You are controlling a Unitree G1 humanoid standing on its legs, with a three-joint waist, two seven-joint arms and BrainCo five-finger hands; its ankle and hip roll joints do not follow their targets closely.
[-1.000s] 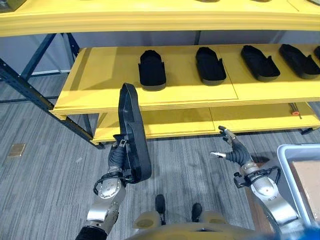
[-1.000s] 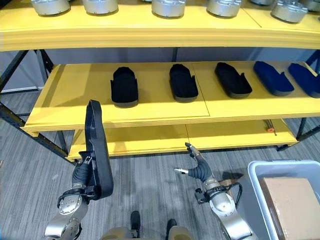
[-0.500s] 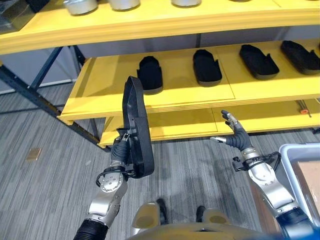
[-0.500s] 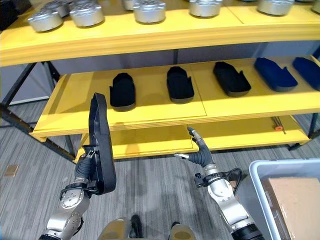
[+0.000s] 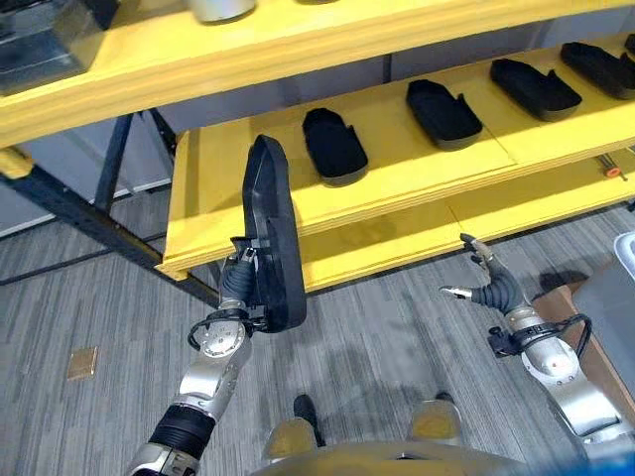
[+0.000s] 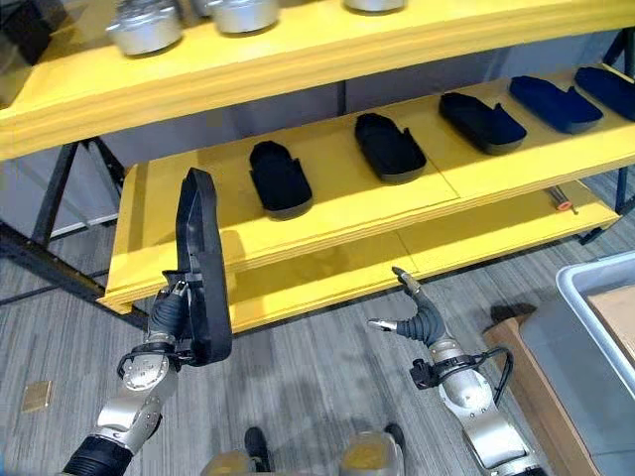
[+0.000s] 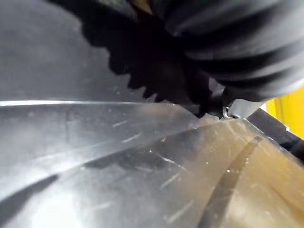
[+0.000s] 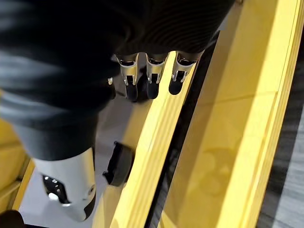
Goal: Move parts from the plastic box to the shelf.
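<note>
My left hand [image 5: 236,294] is shut on the lower end of a long black moulded part [image 5: 270,233], held upright in front of the left end of the yellow middle shelf [image 5: 223,174]. Its glossy black surface [image 7: 118,161] shows very close in the left wrist view. On that shelf lie three black parts [image 5: 333,147] in a row, with blue ones [image 6: 558,102] further right. My right hand [image 6: 425,319] hangs open above the floor, its fingers [image 8: 147,80] straight, near the lowest shelf's edge. The grey plastic box [image 6: 583,322] stands at the far right.
Round metal parts [image 6: 145,26] sit on the top shelf. An orange-tipped tool [image 6: 562,204] lies on the lowest shelf. Dark blue shelf legs [image 5: 94,213] slant down at the left. A wooden stand [image 6: 523,365] sits under the box. Grey carpet floor lies before the shelf.
The whole picture has shifted, so the camera has moved. The left hand still holds the part upright, now before the shelf's left end. The right hand stays open.
</note>
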